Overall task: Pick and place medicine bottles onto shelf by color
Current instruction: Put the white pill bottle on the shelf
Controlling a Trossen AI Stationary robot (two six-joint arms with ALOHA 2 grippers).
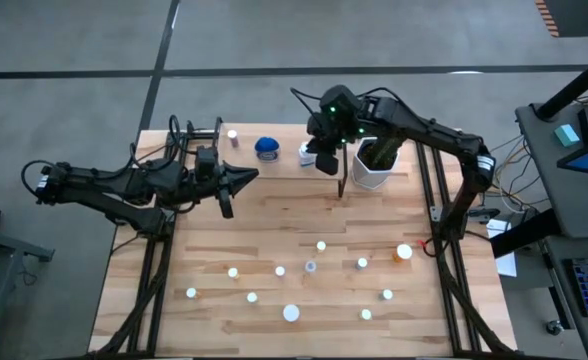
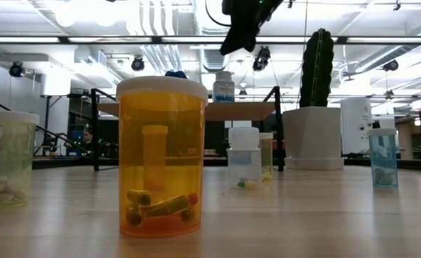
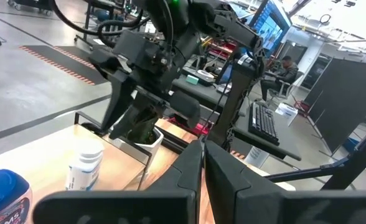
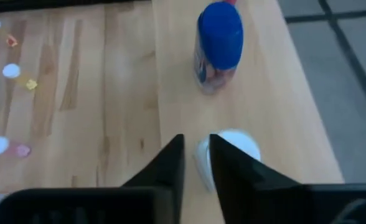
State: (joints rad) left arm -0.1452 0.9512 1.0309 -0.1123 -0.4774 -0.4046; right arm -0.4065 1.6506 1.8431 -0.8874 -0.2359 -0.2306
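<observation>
The tabletop (image 1: 274,225) is pale slatted wood, smooth and matt; the nearest bottle (image 2: 162,158) is translucent amber plastic, glossy, under a matt white cap; the shelf (image 4: 245,106) is light wood with visible grain; the blue bottle (image 4: 219,46) looks like shiny plastic.

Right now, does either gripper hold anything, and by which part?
Nothing is held. The right gripper hangs empty over the shelf beside a white-capped bottle; the left gripper is shut on nothing.

Left gripper (image 1: 246,178) points toward three o'clock, fingers pressed together; right gripper (image 1: 327,163) slants downward toward eight o'clock, fingers slightly parted.
</observation>
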